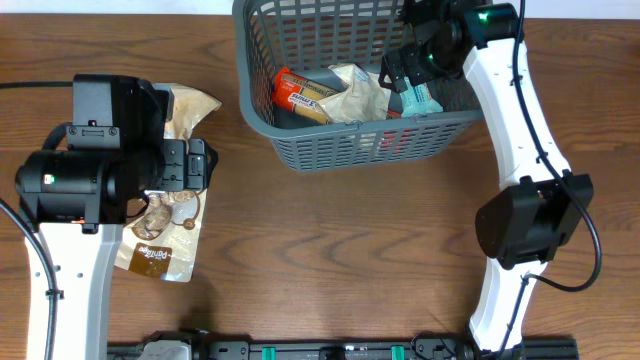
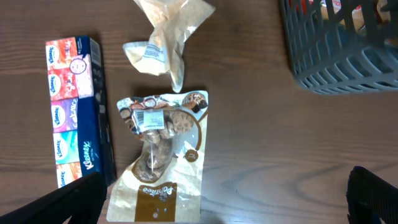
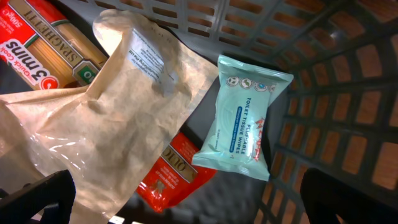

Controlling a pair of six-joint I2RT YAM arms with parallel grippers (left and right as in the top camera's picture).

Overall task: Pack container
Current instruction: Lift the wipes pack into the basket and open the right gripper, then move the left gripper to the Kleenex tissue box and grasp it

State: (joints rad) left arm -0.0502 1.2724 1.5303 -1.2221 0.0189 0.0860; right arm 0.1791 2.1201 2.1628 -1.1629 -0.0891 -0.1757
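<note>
Dark brown wooden table [image 1: 330, 240] (grain running sideways) fills the view, evenly lit.

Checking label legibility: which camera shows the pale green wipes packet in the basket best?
The right wrist view: the wipes packet lies whole and close, its print readable, beside the basket wall. Overhead shows only a small corner of it, tucked under the right gripper. The left wrist view misses it, showing just a basket corner.
</note>
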